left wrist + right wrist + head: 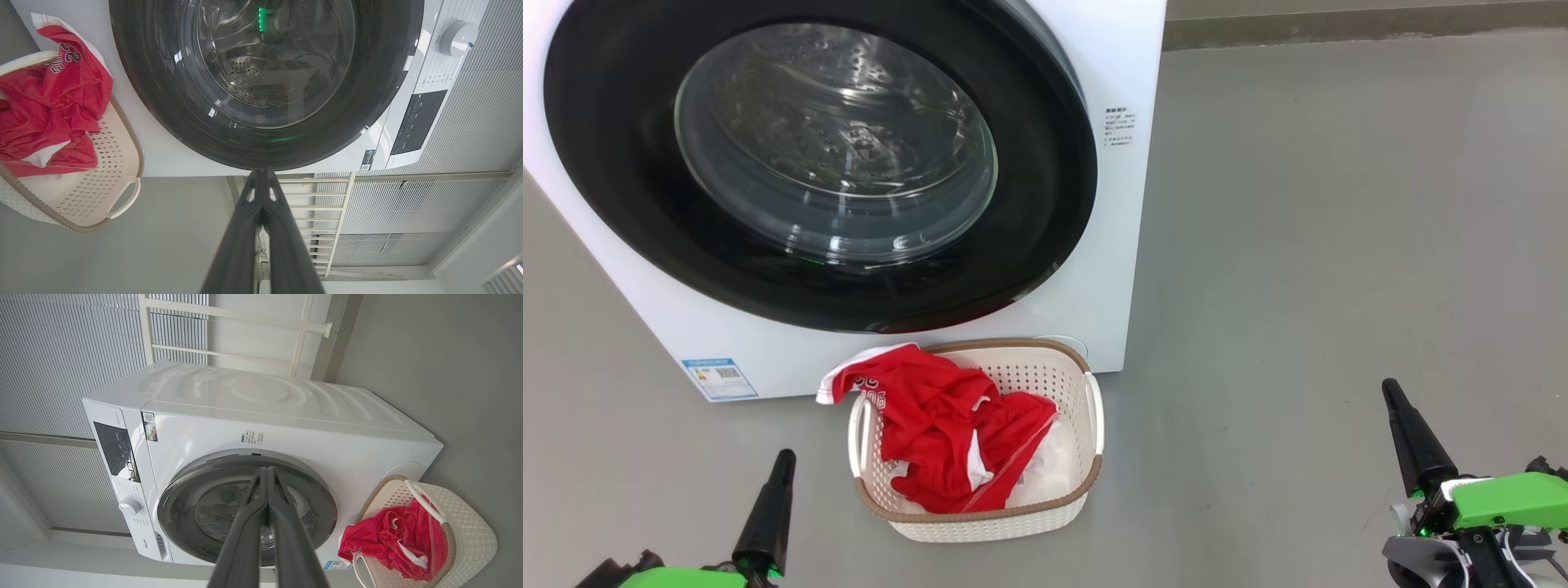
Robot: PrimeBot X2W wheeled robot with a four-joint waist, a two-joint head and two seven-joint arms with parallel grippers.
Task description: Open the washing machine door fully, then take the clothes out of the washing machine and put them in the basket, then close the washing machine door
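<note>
The white washing machine (1111,212) stands ahead with its black-rimmed glass door (833,155) shut flat against the front; the steel drum shows through the glass. On the floor in front sits the cream basket (1086,457) with the red clothes (939,425) piled in it, one white-trimmed edge hanging over the back left rim. My left gripper (784,457) is shut and empty, low at the left of the basket. Off to the right, my right gripper (1390,390) is shut too, with nothing in it. Both wrist views show fingers pressed together: left gripper (261,173), right gripper (267,470).
Grey floor (1339,245) spreads wide to the right of the machine. A wall skirting (1339,24) runs along the back. Slatted panels and a cream rail frame (229,314) stand behind the machine. The control panel and a knob (459,37) are on the machine's upper front.
</note>
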